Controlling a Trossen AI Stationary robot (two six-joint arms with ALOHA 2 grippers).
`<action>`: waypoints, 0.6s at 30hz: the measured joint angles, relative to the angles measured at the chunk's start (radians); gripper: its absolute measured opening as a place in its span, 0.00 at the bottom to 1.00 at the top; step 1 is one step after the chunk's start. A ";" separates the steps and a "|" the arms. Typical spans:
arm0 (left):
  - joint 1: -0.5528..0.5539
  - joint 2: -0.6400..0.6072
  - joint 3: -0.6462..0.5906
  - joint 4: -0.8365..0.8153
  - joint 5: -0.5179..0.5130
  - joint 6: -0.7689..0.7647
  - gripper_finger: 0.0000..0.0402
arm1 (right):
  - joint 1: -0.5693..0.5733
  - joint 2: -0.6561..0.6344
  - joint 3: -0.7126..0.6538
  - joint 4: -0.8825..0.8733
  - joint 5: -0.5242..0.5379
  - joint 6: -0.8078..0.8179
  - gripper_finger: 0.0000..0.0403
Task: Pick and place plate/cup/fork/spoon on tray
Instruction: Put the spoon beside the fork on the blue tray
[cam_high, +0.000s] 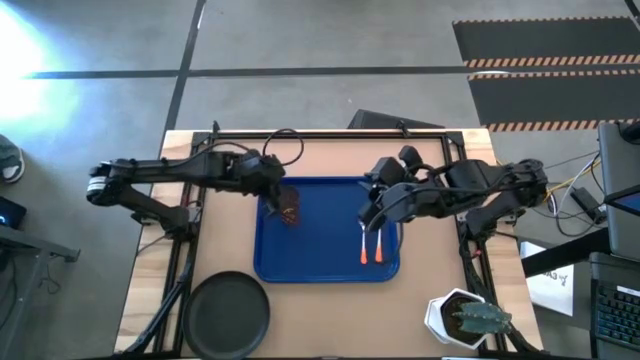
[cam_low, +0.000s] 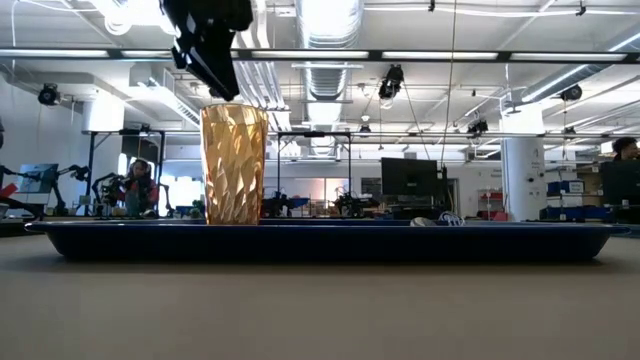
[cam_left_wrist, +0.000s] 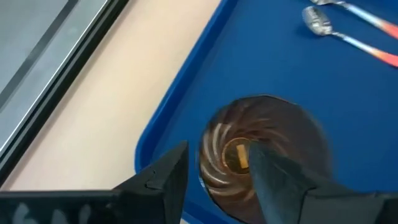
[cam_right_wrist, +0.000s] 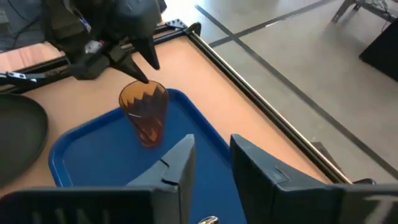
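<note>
Cup (cam_low: 234, 165), amber and faceted, stands upright on the glossy blue tray (cam_high: 325, 268) at centre frame, the left gripper (cam_high: 278, 197) spread just above its rim. The overhead shot shows the matte black plate (cam_high: 227, 314) lower left; the right gripper (cam_right_wrist: 211, 163) hovers parted.

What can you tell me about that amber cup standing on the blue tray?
The cup is a small amber-brown tumbler, see-through like tinted plastic or glass, with a faceted, swirled pattern on its wall. It stands upright, mouth up, on the tray near the tray's left edge. It looks empty. The left pincer is right above its rim, fingers open; whether a fingertip touches the rim cannot be told.
</note>
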 joint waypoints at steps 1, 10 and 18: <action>0.011 0.007 0.000 0.000 0.000 0.000 0.38 | 0.000 -0.007 0.000 0.000 0.000 -0.002 0.25; 0.089 0.055 0.000 -0.010 0.040 0.008 0.39 | 0.000 -0.050 0.000 -0.001 0.000 -0.018 0.27; 0.102 0.124 0.000 -0.011 0.101 0.036 0.39 | 0.000 -0.061 0.000 -0.001 0.005 -0.027 0.25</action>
